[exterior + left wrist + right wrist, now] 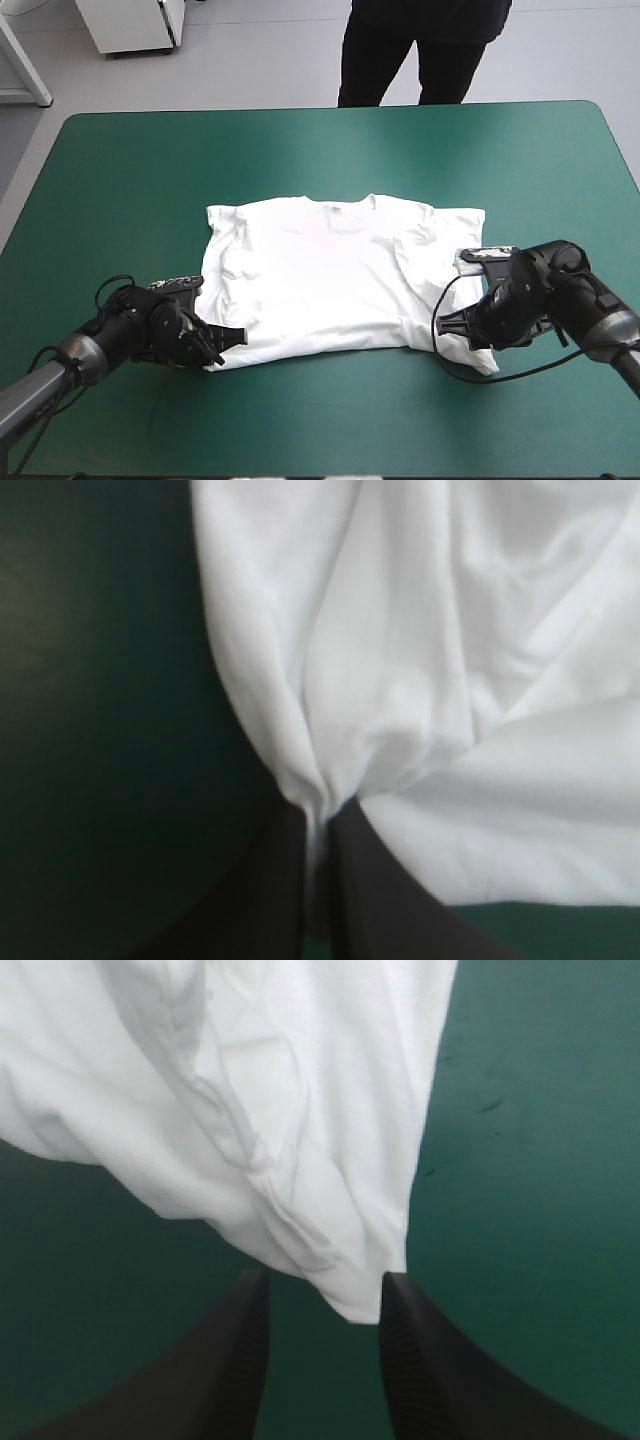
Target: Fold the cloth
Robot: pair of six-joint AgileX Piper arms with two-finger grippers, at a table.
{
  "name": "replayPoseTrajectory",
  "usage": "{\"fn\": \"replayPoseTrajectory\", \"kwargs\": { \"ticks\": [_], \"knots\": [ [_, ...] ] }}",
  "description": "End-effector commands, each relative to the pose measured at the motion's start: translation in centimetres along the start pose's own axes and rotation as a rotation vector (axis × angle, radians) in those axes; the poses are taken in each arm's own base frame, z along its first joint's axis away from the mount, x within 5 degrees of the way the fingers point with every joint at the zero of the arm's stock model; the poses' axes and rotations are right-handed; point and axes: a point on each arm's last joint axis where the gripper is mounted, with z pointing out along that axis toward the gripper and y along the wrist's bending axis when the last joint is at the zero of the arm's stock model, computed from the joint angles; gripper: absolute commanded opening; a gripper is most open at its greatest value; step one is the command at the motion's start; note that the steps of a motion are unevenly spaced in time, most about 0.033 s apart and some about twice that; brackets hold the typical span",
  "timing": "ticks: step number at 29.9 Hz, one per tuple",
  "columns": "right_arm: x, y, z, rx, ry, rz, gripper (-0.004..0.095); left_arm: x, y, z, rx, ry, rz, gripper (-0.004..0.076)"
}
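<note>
high view shows me the t-shirt [330,275] spread flat mid-bench [130,180]. my left pincer [320,820] is clamped on a bunched pinch of its near left corner, a thin bite that could slip on lifting. my right pincer [325,1290] stands apart above the near right corner, gripping nothing; lifting now would skew the fold.

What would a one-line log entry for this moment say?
T-shirt: spread on table | left hand: shut on near-left corner | right hand: open, above near-right corner
</note>
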Motion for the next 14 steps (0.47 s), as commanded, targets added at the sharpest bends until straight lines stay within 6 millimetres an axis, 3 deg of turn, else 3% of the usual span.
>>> {"fn": "replayPoseTrajectory", "kwargs": {
  "ticks": [1,7,14],
  "knots": [
    [0.3,0.0,0.3,-0.024,-0.044,-0.003,0.0366,0.6,1.0,1.8,-0.084,0.053,0.047,-0.0022],
    [1.9,-0.6,2.7,0.005,0.019,0.009,0.0493,0.7,0.9,1.8,-0.081,0.054,0.047,-0.0022],
    [2.2,-0.9,4.5,0.012,-0.031,0.047,0.0496,0.7,1.0,1.8,-0.082,0.056,0.051,-0.0022]
  ]
}}
